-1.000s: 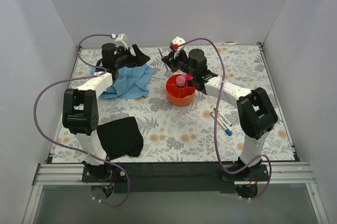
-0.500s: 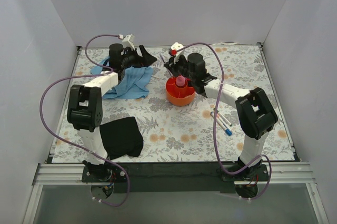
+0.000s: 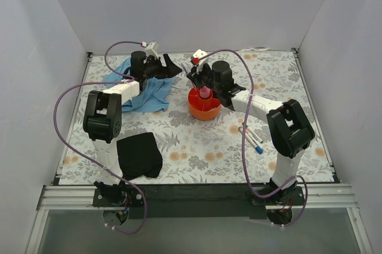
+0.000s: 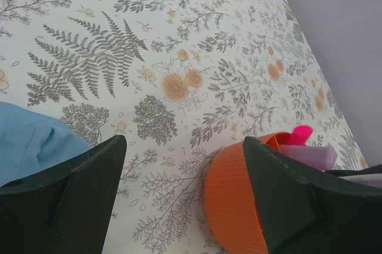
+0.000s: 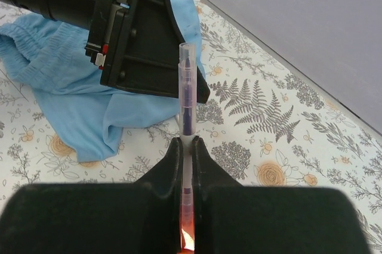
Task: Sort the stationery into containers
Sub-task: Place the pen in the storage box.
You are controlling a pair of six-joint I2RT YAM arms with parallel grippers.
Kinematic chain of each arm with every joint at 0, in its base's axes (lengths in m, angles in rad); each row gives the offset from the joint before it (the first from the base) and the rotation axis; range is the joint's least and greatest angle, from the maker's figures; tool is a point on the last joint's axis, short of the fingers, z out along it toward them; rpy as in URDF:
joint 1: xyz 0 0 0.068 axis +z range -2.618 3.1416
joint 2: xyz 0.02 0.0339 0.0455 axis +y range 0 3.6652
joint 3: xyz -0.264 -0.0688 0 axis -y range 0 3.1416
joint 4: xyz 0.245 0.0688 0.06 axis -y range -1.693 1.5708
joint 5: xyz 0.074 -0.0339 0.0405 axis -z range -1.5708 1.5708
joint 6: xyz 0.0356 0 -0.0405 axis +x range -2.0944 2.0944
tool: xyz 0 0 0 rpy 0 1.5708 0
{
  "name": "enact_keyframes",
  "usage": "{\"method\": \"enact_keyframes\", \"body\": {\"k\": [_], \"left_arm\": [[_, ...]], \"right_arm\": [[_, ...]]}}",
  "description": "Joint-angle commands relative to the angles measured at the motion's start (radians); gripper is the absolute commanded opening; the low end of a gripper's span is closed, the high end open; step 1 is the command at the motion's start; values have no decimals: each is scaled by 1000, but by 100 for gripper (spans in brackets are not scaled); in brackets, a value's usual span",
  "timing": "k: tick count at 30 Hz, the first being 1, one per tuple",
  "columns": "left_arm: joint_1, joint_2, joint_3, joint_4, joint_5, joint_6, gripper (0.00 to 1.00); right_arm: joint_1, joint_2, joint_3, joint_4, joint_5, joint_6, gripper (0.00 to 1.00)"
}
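Observation:
The orange bowl (image 3: 204, 110) stands mid-table with a small pink bottle (image 3: 205, 92) upright in it. My right gripper (image 3: 190, 71) is just behind the bowl's far-left rim, shut on a thin clear pen with a purple core (image 5: 187, 93) that sticks out past its tips (image 5: 186, 143). My left gripper (image 3: 171, 67) is open and empty, close to the left of the right one. In the left wrist view its gap (image 4: 184, 141) shows mostly tablecloth, with the bowl's wall at the right; a pink highlighter (image 4: 301, 132) and a lilac stick (image 4: 307, 155) lie in the bowl. Two blue-capped markers (image 3: 252, 138) lie right of the bowl.
A blue cloth (image 3: 143, 90) lies crumpled under the left arm, also in the right wrist view (image 5: 71, 81). A black cloth (image 3: 138, 154) lies at the front left. White walls enclose the table on three sides.
My left gripper has shifted a little to the right, toward the bowl and the right gripper. The right gripper has come down a little and keeps the pen.

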Motion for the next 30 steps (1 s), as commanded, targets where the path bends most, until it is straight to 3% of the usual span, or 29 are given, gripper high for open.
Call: {"method": "enact_keyframes", "body": {"k": [1,2,5,12,17,21,25,30], "left_arm": [[-24,-21,51,34,5,12,79],[-27,-24,54,33,5,15,79],[-40,-30,60,31,4,19,79],[-46,-75,42,-2,-39,50,79],[-24,-194,15,-44,-148,82,81],[9,-352,-54,-87,-185,120,83],[16,-526,-173,-137,-226,186,83],[20,-704,-294,-194,-265,191,83]], "right_arm": [[0,0,8,-20,-6,-12,21],[0,0,6,-25,-10,-13,32],[0,-6,9,-37,-19,-12,42],[0,-44,58,-74,15,-24,43],[-8,-207,85,-142,99,-79,45],[-46,-372,33,-365,109,-186,50],[-115,-533,-45,-728,46,-309,57],[-187,-563,-136,-1117,1,-395,52]]}}
